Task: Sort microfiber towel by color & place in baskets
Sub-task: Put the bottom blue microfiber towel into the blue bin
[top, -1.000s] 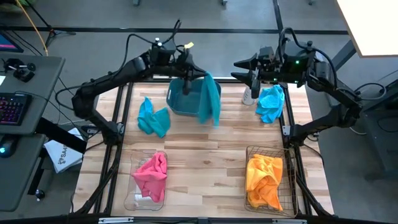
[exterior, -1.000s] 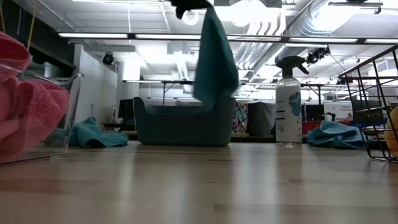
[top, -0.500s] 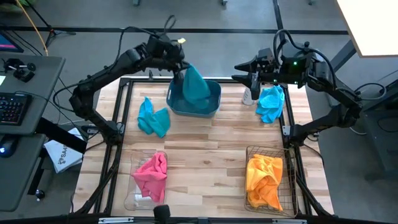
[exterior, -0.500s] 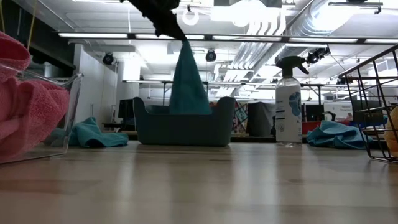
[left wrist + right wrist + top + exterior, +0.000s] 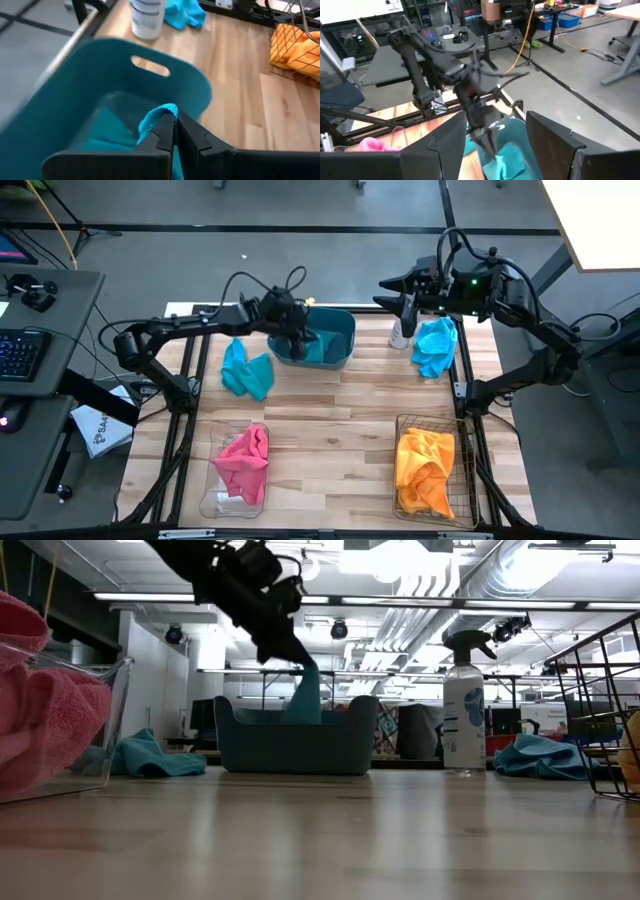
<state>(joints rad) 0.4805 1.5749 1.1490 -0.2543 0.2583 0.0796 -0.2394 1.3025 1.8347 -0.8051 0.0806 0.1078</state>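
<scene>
Starting nearest the low camera, the clear plastic bin [image 5: 240,470] holds a pink towel [image 5: 243,456], and the bronze wire-mesh basket [image 5: 434,465] opposite it holds an orange towel [image 5: 424,467]; both sit well nearer than the teal tub [image 5: 315,337], on the wooden table [image 5: 330,440]. Farther back, the left gripper [image 5: 173,121] hangs over the teal tub's open top, its fingers [image 5: 161,134] pinched almost completely together on a bunched corner of a teal towel [image 5: 156,116], the rest of the cloth trailing down into the tub. The left arm [image 5: 190,328] reaches in slanting down from the tub's left side, its wrist bent down over the rim. Another teal towel [image 5: 247,368] lies crumpled on the table just left of the tub. To the tub's right stands a clear spray bottle [image 5: 464,705], and beyond it a light blue towel [image 5: 436,345] lies heaped by the table's right edge. The right gripper [image 5: 404,294] waits raised above the spray bottle, right of the tub, its fingers [image 5: 555,142] partly open and holding nothing, the arm bent back toward the table's right side.
</scene>
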